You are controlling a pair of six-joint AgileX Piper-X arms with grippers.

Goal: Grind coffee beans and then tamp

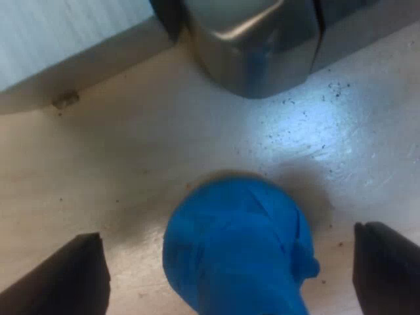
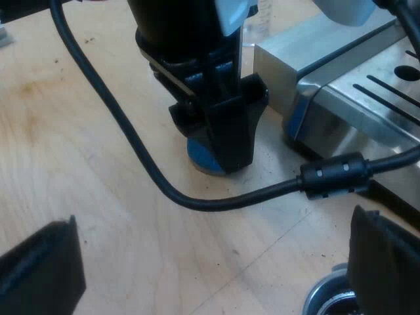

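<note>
The blue tamper (image 1: 239,252) stands upright on the wooden table (image 1: 131,170), between the fingers of my left gripper (image 1: 228,235). That gripper is open, with both fingers clear of the tamper's sides. From the right wrist view, the left gripper (image 2: 210,147) reaches straight down around the tamper's blue base (image 2: 200,156), close to the espresso machine (image 2: 354,85). My right gripper (image 2: 215,220) hangs open above the table with nothing in it. A round metal rim (image 2: 326,295), which looks like the holder's basket, lies by one of its fingers.
The machine's rounded metal corner (image 1: 256,46) rests on the table just beyond the tamper, with coffee specks (image 1: 308,111) scattered near it. Its slotted drip tray (image 2: 387,88) faces the right gripper. A clear glass (image 2: 262,20) stands behind the left arm.
</note>
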